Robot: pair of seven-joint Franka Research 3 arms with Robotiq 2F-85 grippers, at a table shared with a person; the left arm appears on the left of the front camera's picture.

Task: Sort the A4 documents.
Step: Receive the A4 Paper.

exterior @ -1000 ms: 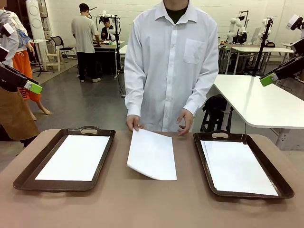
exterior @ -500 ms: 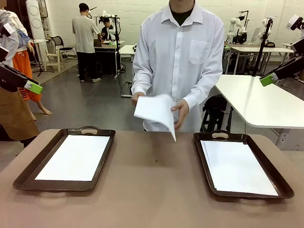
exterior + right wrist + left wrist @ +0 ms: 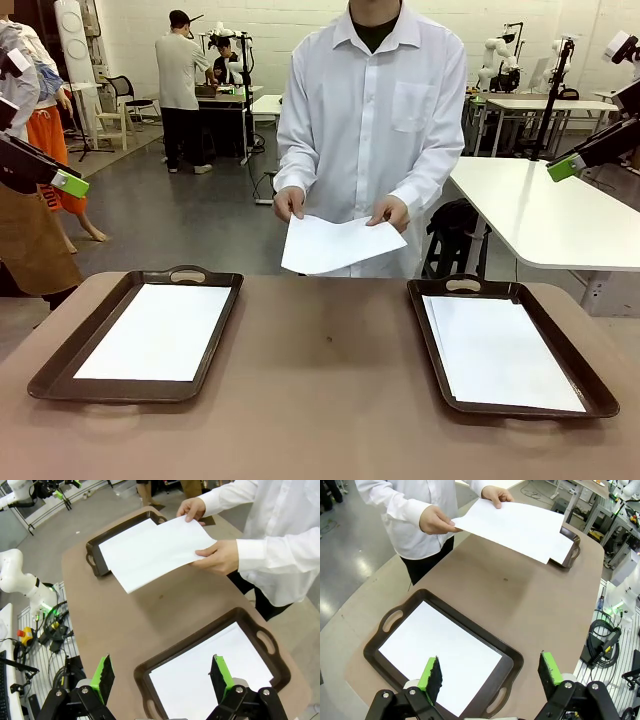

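A person at the far side holds a stack of white A4 documents in both hands, in the air above the table's far edge; these raised sheets also appear from both wrists. One white sheet lies in the left dark tray, overlapping sheets in the right dark tray. My left gripper hangs open high above the left tray's sheet. My right gripper hangs open above the right tray's sheets. Both hold nothing.
The brown table is bare between the trays except for a small dark speck. In the front view the green-tipped left gripper and right gripper sit raised at the picture's sides. White tables and people stand behind.
The person has picked the sheets up off the middle of the table, turned them in the hands, and now holds them nearly flat at waist height. Neither gripper has moved.
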